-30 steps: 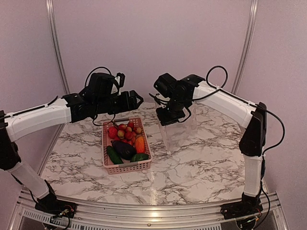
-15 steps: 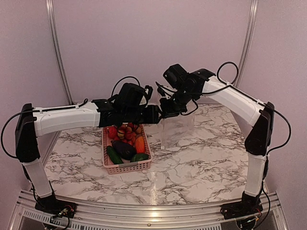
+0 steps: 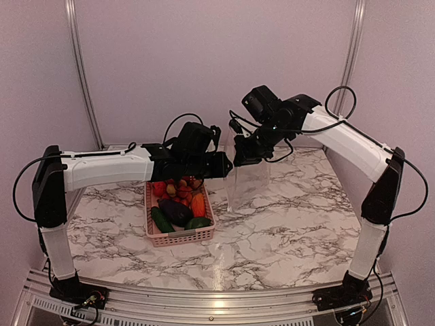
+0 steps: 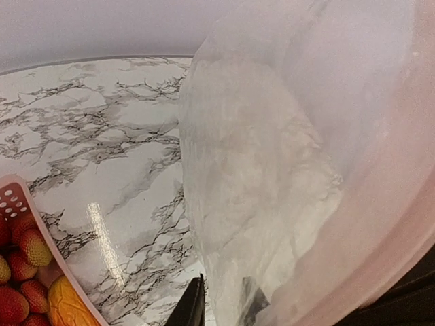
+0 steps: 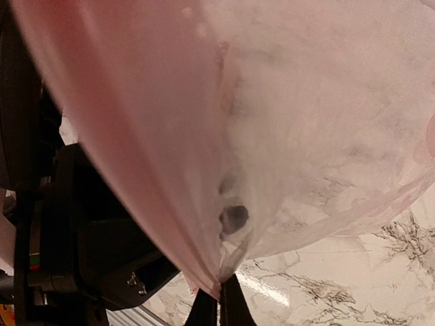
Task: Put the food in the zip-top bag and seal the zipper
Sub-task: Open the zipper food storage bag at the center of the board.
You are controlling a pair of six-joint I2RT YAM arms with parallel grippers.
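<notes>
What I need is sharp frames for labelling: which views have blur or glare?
Top external: sharp, evenly lit, a faint light streak on the table. Left wrist: the zip-top bag reads clearly, but its zipper by the lens is blurred; a glare stripe crosses the marble. Right wrist: the bag fills the frame, its zipper again out of focus.

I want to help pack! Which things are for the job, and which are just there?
For the job: zip-top bag, its zipper, food, left gripper, right gripper.
Just there: pink basket holding the food, marble table.
</notes>
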